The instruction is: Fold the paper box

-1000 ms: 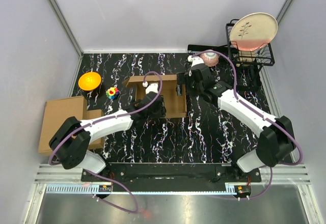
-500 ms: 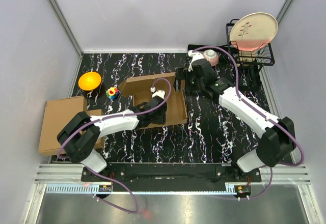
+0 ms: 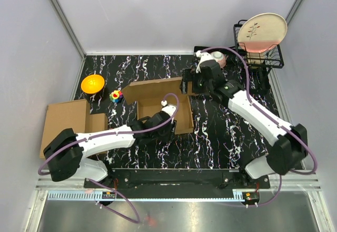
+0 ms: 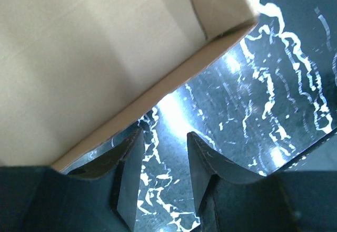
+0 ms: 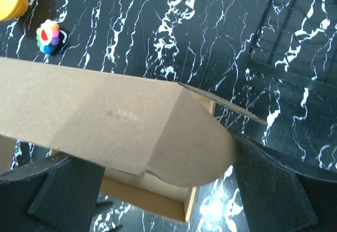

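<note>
The brown paper box (image 3: 158, 103) stands open in the middle of the table, its back lid flap (image 3: 152, 88) raised. My left gripper (image 3: 157, 125) is just off the box's near edge; in the left wrist view it (image 4: 163, 174) is open and empty over the tabletop, with the box wall (image 4: 105, 58) above the left finger. My right gripper (image 3: 190, 84) is at the box's back right corner. In the right wrist view it (image 5: 163, 190) is wide open, and the lid flap (image 5: 105, 121) with its rounded tab lies across between the fingers, touching the right fingertip (image 5: 274, 179).
An orange bowl (image 3: 92, 83) and a colourful toy (image 3: 116, 95) lie left of the box. Flat cardboard (image 3: 66, 121) lies at the left edge. A black dish rack (image 3: 259, 55) with a plate (image 3: 261, 30) and a pink cup (image 3: 217, 59) stand at the back right.
My left gripper has drawn back out of the box to its near edge. The right gripper has lifted the back flap, and the box has shifted and turned a little.
</note>
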`<state>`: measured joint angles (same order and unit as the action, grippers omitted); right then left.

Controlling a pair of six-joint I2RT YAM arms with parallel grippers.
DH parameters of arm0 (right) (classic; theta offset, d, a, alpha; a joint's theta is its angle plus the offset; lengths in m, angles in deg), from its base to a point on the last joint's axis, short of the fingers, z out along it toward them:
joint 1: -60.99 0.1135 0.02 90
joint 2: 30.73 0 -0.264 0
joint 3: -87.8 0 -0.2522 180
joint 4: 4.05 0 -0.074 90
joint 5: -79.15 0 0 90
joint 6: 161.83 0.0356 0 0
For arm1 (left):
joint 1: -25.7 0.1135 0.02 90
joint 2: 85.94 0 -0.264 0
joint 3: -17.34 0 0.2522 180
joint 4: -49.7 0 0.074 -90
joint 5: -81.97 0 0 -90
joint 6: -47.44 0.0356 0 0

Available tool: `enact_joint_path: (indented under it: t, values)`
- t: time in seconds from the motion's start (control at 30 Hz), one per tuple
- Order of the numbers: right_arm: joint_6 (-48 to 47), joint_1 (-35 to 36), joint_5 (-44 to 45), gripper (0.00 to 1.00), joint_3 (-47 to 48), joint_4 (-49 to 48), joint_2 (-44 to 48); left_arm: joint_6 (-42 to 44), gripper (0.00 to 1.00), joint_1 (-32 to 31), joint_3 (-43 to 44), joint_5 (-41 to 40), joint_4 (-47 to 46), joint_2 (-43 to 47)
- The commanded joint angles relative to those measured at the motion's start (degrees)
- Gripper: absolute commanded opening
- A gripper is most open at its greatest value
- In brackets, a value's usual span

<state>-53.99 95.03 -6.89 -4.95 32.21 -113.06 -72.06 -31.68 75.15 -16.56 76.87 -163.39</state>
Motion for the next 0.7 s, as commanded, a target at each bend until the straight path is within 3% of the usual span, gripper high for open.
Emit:
enact_joint_path:
  t: [0.0, 0.4, 0.5, 0.67]
  values:
    - [-0.8, 0.4, 2.3, 1.00, 6.3, -0.9, -6.4, 2.1, 0.41, -0.3, -1.9, -0.3, 0.9, 1.9]
    - [1.4, -0.2, 5.5, 1.00, 15.3, -0.6, -16.2, 2.1, 0.42, -0.3, -4.1, -3.1, 2.8, 4.0]
    - [1.4, -0.3, 5.5, 1.00, 13.8, -1.1, -14.5, 0.8, 0.43, -0.3, -3.3, -7.6, 5.7, 10.4]
    - [0.6, -0.2, 5.1, 1.00, 12.8, -0.5, -12.0, -3.3, 0.60, 0.1, -1.9, -24.5, 9.5, 24.7]
